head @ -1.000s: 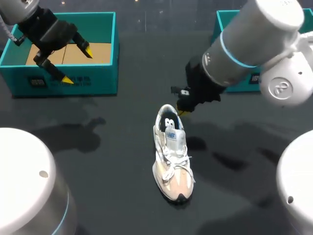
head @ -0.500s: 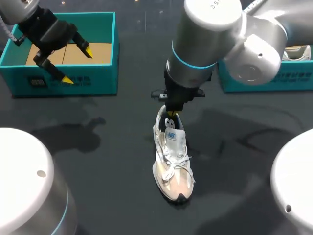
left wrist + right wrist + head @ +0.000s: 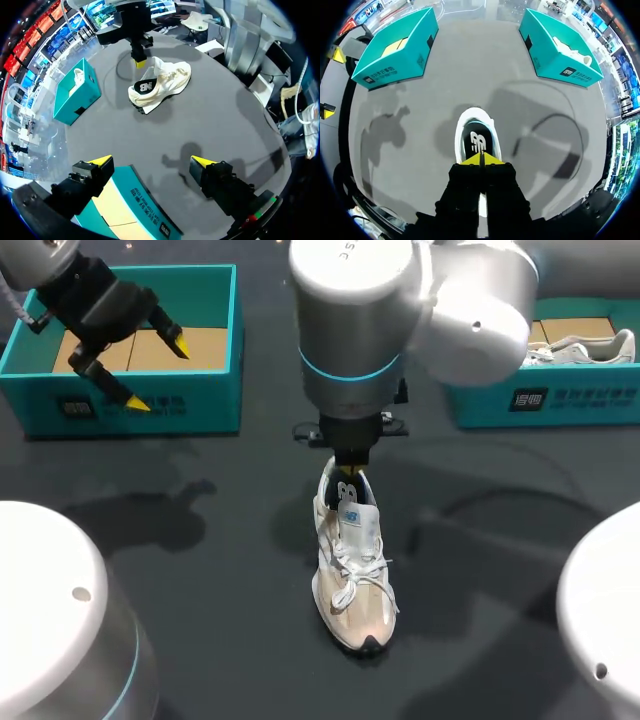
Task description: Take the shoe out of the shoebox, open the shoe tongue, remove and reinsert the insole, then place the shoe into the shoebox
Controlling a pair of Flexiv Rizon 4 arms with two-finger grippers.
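Head view: left shoebox [image 3: 140, 408] far left, right shoebox [image 3: 560, 400] far right holding a second shoe [image 3: 580, 345]. Mid-table lies the shoe [image 3: 352, 560], toe near, bare table [image 3: 220, 570] all round; right gripper [image 3: 349, 472], tips pinched together, at its heel opening. Left gripper [image 3: 157, 372] gapes empty over the left shoebox.

Robotics lab bench, left arm [image 3: 95, 300] and right arm [image 3: 355, 330] over a dark table [image 3: 230, 570], left shoebox [image 3: 130, 405], right shoebox [image 3: 560, 400]

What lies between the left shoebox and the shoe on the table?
Nothing: in the head view, the table between the left shoebox and the shoe is bare.
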